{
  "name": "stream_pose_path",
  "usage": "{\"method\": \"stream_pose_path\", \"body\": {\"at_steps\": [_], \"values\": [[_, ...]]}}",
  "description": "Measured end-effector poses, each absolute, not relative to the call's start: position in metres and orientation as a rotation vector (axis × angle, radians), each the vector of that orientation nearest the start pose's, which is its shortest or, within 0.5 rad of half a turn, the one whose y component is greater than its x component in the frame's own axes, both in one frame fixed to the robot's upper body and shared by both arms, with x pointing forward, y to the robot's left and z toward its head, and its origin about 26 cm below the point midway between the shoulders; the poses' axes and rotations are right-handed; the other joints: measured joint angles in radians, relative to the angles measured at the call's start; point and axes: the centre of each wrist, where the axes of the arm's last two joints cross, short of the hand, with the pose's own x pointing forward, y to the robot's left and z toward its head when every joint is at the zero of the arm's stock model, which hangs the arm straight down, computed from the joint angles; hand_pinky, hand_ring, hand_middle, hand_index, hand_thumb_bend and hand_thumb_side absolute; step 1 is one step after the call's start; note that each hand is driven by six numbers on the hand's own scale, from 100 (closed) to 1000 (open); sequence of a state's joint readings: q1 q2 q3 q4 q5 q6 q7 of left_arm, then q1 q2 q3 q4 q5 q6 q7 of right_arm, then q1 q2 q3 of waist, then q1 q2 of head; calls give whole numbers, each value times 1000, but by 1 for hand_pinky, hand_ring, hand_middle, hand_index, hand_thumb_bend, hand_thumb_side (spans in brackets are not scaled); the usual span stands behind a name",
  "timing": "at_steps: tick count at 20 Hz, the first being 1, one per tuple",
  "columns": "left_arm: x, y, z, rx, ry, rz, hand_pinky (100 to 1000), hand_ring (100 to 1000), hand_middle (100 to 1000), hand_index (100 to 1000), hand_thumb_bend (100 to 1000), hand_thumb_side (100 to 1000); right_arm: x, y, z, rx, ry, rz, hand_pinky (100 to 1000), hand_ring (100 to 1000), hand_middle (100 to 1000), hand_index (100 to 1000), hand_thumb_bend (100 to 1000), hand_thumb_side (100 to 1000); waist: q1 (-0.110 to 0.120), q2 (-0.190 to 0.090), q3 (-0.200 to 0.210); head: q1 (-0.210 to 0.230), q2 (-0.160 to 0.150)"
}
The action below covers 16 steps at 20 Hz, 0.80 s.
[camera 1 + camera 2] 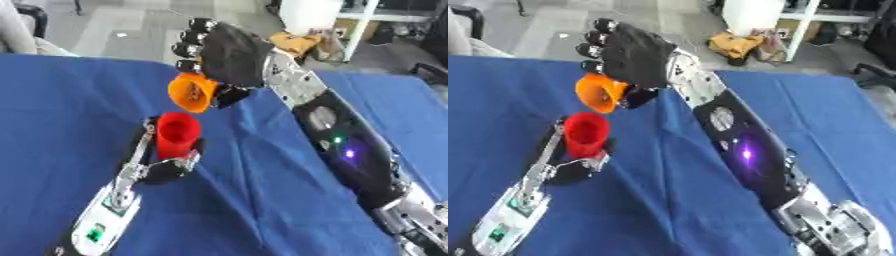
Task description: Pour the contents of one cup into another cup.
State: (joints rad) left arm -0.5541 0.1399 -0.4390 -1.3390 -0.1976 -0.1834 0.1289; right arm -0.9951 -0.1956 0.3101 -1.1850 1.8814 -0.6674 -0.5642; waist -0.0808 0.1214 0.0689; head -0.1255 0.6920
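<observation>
Nearest, left hand [166,167] clasps the upright red cup [177,134] above the blue table [70,105], while right hand [229,52] grips the orange cup [192,92], tipped above it.

Illumination bright and even, apparently from overhead. Both views soft throughout; edges lack crispness. Shadows on the table [70,100] faint, darkest just beside the left hand [166,167]. The pale floor past the table's far edge washes out. Purple indicator light on the right forearm [747,153] blooms.

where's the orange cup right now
The orange cup is tipped on its side in the right robot hand, left of centre, just above the upright red cup held by the left robot hand.
</observation>
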Motion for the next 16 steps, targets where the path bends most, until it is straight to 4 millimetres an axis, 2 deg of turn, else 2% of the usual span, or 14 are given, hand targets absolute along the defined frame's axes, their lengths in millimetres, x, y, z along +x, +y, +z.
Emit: {"method": "stream_pose_path", "body": {"at_steps": [9, 16], "values": [[374, 118, 72, -5, -2012, -711, 591, 376, 432, 653, 100, 296, 447, -114, 230, 1130, 1727, -1533, 480, 511, 496, 474, 100, 485, -13, -13, -8, 2, 0], [374, 119, 71, -3, -2004, -702, 592, 376, 431, 653, 100, 297, 447, -114, 231, 1148, 1697, -1515, 478, 514, 499, 475, 100, 480, -15, -19, -14, 6, 0]]}}
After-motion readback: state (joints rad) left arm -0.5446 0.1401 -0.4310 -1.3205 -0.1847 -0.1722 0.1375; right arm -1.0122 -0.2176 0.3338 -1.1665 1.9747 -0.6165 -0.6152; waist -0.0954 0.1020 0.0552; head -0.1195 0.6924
